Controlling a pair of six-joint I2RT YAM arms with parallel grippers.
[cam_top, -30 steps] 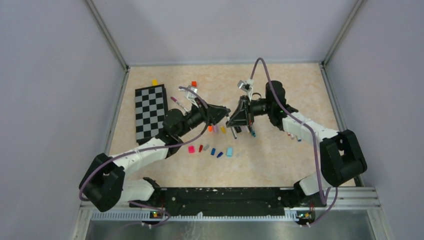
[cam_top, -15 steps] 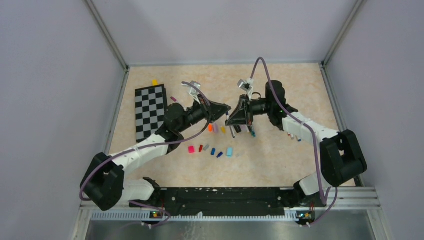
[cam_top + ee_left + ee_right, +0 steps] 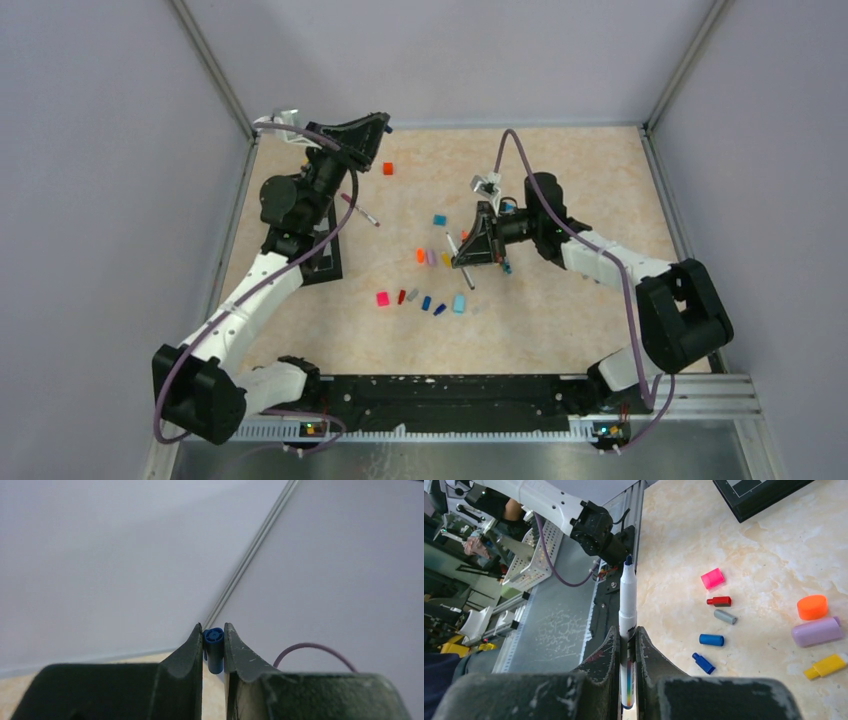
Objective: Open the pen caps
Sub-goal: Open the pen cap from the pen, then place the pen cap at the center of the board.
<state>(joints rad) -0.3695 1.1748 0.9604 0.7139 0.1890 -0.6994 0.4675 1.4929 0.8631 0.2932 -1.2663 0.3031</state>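
My left gripper (image 3: 379,123) is raised high at the back left and is shut on a dark blue pen cap (image 3: 214,649), which fills the gap between the jaws (image 3: 214,632). My right gripper (image 3: 461,258) is shut on a white pen (image 3: 627,597) with a bare dark blue tip, held well above the table's middle (image 3: 626,634). Loose caps lie near it: pink (image 3: 712,578), red (image 3: 719,601), grey (image 3: 725,616), two blue (image 3: 711,640), orange (image 3: 812,607), purple (image 3: 816,631), yellow (image 3: 825,666). The same row shows in the top view (image 3: 426,302).
A pen with a pink end (image 3: 358,210) lies at the back left. A red cube (image 3: 388,168) sits near the back. A light blue cap (image 3: 439,220) lies alone. The checkerboard (image 3: 328,266) is mostly hidden under the left arm. More pens (image 3: 505,265) lie under the right gripper.
The left arm has swung up and away from the middle to the back left, carrying the blue cap off the pen. The right gripper stays well above the table, still holding the pen.
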